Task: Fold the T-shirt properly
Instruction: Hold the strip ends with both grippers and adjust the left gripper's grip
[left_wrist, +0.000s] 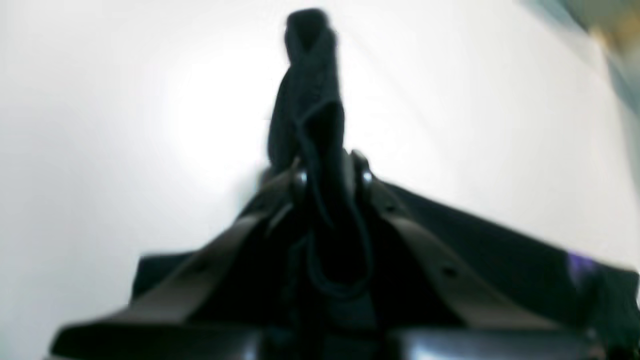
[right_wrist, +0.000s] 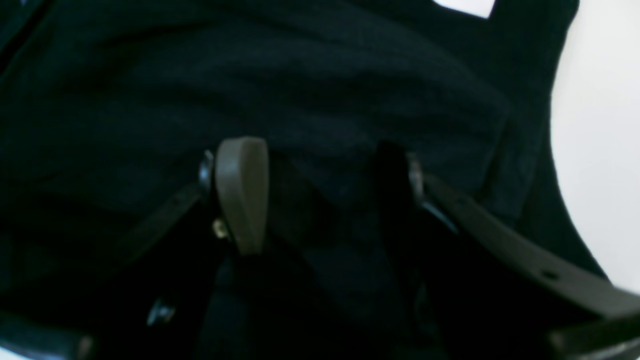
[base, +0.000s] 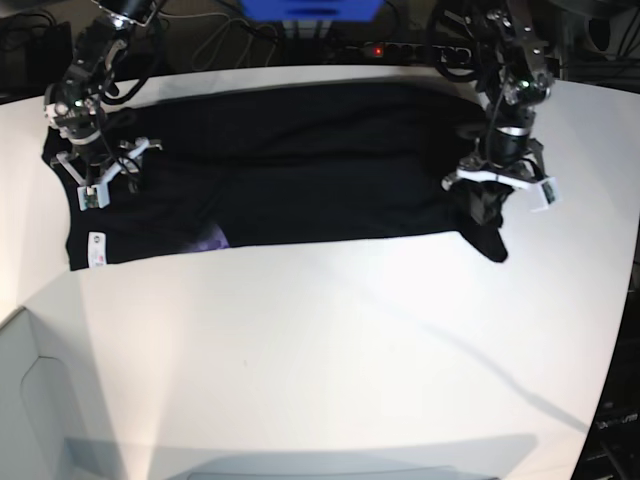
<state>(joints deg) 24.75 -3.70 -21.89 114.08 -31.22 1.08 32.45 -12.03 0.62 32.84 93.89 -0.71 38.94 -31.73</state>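
Here we see one shirt, plain black, spread wide across the far half of the white surface, its near edge running almost straight from side to side. A small white tag lies at its near corner on the base view's left, and a patch of purple peeks out along the near edge; the left wrist view catches a blurred speck of the same purple. On the base view's right a corner of cloth hangs in a dark point below the left gripper.

We count two arms and two grippers. The left gripper's jaws are clenched on a bunched fold of the shirt, which stands up between them in its own wrist view, where the gripper is soft with blur. The right gripper hovers above the shirt at the base view's left; in its wrist view the right gripper has jaws parted, with dark cloth lying below the gap.

Most of the right wrist view is black fabric, dark, but we can still make out the folds. The surface's far and right edges show in the base view.
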